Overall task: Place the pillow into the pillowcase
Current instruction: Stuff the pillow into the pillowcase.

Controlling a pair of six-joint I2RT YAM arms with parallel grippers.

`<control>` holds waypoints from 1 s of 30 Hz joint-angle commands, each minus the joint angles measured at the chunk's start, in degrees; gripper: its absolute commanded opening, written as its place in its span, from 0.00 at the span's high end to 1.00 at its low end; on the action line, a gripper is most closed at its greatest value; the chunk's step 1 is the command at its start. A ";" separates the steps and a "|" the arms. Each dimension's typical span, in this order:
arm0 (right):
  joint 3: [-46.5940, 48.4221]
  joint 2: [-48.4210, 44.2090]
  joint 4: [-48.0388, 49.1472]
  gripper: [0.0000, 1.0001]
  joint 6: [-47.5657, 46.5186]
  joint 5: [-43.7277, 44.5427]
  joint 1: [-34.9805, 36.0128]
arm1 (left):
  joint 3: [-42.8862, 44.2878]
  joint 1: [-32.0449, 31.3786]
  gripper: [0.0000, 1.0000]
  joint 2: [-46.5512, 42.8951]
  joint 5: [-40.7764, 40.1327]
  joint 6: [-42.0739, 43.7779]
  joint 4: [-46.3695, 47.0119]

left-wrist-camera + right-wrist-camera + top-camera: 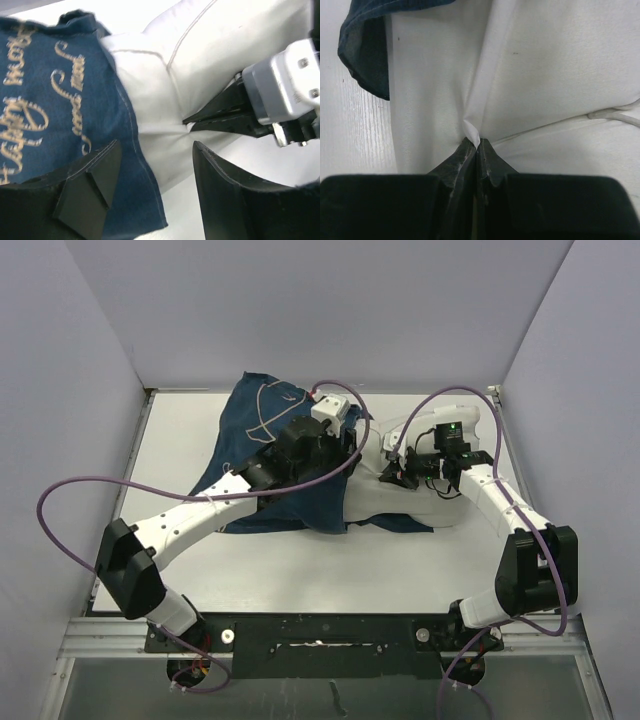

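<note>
Right wrist view: right gripper (477, 144) clamps fold of pillow (555, 65), anchoring it.
Left gripper (156, 150): jaws apart over pillowcase (50, 100) hem, seemingly empty.

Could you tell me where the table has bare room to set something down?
Bare: the near table strip between the pillowcase and the front edge, and the left side beside the pillowcase. Crowded: the middle, around the pillow.

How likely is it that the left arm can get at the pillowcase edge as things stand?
Probably yes: the left fingers stand open right at the pillowcase edge, nothing between; the right fingers pinch the pillow alongside.
</note>
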 commanded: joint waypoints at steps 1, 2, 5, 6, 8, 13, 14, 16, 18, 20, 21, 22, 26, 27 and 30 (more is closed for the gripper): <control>-1.20 0.72 -5.85 1.00 4.44 -0.47 -0.09 | 5.04 -2.86 0.43 1.55 -20.84 -4.21 -14.54; -1.11 0.80 -5.76 1.00 4.74 -0.60 -0.05 | 5.67 -2.93 0.43 2.14 -21.33 -5.91 -15.88; -1.20 0.85 -4.95 1.00 5.92 -0.63 -0.08 | 7.97 -3.47 0.35 4.10 -20.99 -7.98 -18.27; -1.14 0.89 -4.74 1.00 6.31 -0.74 -0.06 | 9.04 -3.99 0.33 5.00 -21.87 -8.03 -19.10; -1.06 0.85 -4.40 1.00 6.93 -0.94 -0.06 | 11.54 -4.59 0.27 6.69 -23.69 -7.93 -20.97; -0.79 0.59 -4.85 1.00 7.10 -1.46 0.03 | 16.17 -3.74 0.02 8.00 -24.31 -0.70 -18.92; -0.68 0.47 -5.46 1.00 6.40 -1.64 0.11 | 17.67 -2.31 0.02 7.52 -20.78 2.64 -17.92; -0.66 0.16 -6.70 1.00 4.82 -2.06 0.21 | 20.26 3.42 0.02 6.33 -5.35 6.77 -15.43; -0.78 -0.06 -7.78 1.00 3.34 -2.46 0.33 | 24.12 9.72 0.02 7.33 7.05 5.66 -14.40; -1.11 -0.30 -8.27 1.00 2.70 -2.66 0.39 | 32.22 12.62 0.02 11.97 14.30 10.01 -19.13; -1.36 -0.46 -8.49 1.00 2.53 -2.86 0.39 | 37.04 13.35 0.02 15.18 18.16 12.73 -22.09; -1.55 -0.62 -8.69 1.00 2.28 -3.08 0.34 | 41.52 14.07 0.02 18.52 22.95 15.55 -24.60; -2.33 -1.23 -9.23 1.00 1.54 -2.99 0.84 | 65.21 17.58 0.10 37.75 35.44 17.46 -37.03; -2.45 -1.50 -9.32 1.00 1.50 -2.83 1.00 | 73.18 17.98 0.11 42.67 36.95 17.01 -40.64; -3.05 -2.03 -9.35 1.00 1.57 -2.62 1.23 | 76.30 17.82 0.10 46.52 42.66 13.79 -36.18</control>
